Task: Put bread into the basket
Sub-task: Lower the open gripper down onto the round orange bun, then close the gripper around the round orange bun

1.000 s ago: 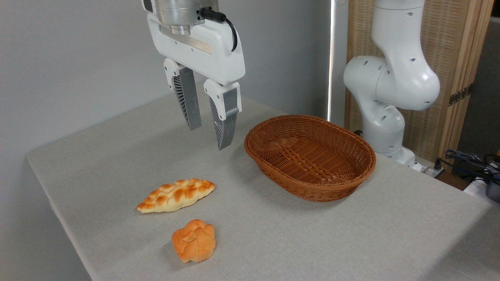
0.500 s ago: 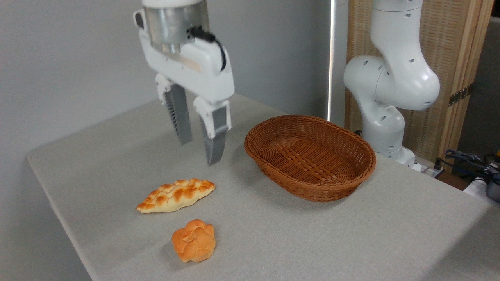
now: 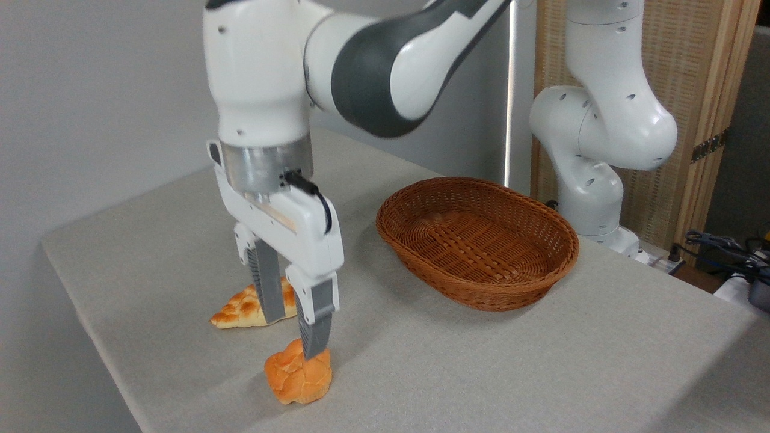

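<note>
Gripper [image 3: 293,338] parted, empty, just above bun [image 3: 299,377] near table [image 3: 541,361] front edge; best lowered straight, centred, closed gently before carrying to empty basket [image 3: 477,240].

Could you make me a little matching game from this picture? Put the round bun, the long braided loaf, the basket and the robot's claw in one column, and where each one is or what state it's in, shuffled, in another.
Things:
1. round bun
2. braided loaf
3. basket
4. gripper

States:
A. holds nothing, right side of the table
B. open, fingers pointing down
C. partly hidden behind a gripper finger
D. nearest the table's front edge, a fingertip at its top

Pairs: 1-D, 2-C, 3-A, 4-B
</note>
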### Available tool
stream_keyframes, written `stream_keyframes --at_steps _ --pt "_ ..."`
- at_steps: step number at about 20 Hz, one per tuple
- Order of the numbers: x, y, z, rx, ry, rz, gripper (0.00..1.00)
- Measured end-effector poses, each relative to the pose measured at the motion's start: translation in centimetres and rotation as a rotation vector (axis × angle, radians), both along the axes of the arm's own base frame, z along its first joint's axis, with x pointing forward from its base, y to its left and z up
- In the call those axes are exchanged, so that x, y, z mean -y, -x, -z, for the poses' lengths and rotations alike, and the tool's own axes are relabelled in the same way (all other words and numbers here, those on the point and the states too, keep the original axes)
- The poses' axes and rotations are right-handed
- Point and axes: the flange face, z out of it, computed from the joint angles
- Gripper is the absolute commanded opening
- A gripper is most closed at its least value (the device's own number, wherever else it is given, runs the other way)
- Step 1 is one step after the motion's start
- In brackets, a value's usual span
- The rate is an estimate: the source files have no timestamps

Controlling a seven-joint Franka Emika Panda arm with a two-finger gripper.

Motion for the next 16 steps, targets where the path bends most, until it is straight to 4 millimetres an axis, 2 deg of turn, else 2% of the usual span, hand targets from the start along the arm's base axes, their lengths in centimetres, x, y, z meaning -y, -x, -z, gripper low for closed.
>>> stream_keyframes --at_steps 5,12,13,14,16 --pt "1.8 0.7 3.0 -0.019 -0.017 0.042 1.0" --pt "1.9 0.1 6.4 -0.008 -0.018 0.048 1.0" --pt "1.9 0.0 6.8 -0.008 -0.02 0.049 0.92" --pt "1.9 -0.1 7.0 -0.01 -0.02 0.05 0.75" --pt "2.0 -0.1 7.2 -0.011 -0.019 0.05 0.65"
